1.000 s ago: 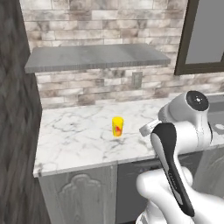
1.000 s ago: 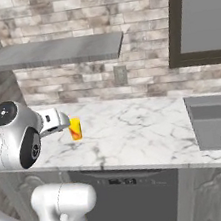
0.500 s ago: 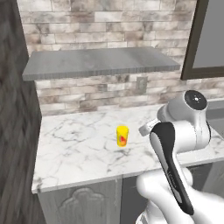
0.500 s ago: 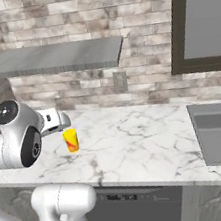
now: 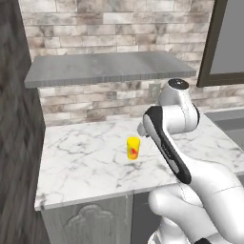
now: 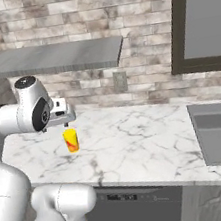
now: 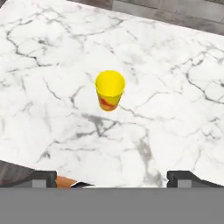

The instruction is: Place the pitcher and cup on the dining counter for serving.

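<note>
I see the cup (image 5: 133, 148) (image 6: 70, 140) (image 7: 109, 90) upright on the marble bench (image 5: 81, 162) (image 6: 138, 143) (image 7: 175, 122), well inside its front edge with bare stone on every side. My gripper (image 7: 113, 178) hangs above it, jaws spread wide and holding nothing, the fingertips (image 7: 41, 178) far apart. A grey shelf (image 5: 105, 69) (image 6: 48, 59) overhangs the back of the bench. The sink (image 6: 220, 133) lies well off to the right.

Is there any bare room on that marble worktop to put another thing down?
Plenty. Only the cup stands on the marble worktop. The widest bare stretch runs from the cup to the sink; more lies between cup and brick wall. It is tightest near the cup, under the open gripper.
</note>
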You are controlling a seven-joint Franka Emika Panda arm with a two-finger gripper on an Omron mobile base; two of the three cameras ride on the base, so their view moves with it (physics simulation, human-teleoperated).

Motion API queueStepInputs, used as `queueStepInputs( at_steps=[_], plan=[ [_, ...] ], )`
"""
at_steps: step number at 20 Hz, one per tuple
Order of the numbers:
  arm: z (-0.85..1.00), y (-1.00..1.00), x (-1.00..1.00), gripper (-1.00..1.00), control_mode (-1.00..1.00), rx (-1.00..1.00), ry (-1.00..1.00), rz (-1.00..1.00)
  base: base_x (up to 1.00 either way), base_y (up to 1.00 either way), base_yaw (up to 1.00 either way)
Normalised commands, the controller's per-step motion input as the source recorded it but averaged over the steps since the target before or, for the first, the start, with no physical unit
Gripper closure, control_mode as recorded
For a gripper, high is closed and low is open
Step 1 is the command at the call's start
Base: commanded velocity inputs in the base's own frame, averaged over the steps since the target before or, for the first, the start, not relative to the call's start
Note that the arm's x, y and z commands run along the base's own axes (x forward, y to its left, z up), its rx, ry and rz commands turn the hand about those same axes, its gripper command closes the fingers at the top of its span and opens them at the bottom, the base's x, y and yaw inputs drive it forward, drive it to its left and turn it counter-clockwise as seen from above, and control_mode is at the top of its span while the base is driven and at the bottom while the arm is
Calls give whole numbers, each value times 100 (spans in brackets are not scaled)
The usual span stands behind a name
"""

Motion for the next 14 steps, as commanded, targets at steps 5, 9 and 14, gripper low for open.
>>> queueStepInputs(
  at_steps=[5,9,14],
  plan=[
    [-29,6,83,-100,-100,2,17,-29,0,0,0],
    [-73,0,57,-100,-100,0,9,-27,0,0,0],
    [-77,0,39,-100,-100,0,5,-23,0,0,0]
  ],
)
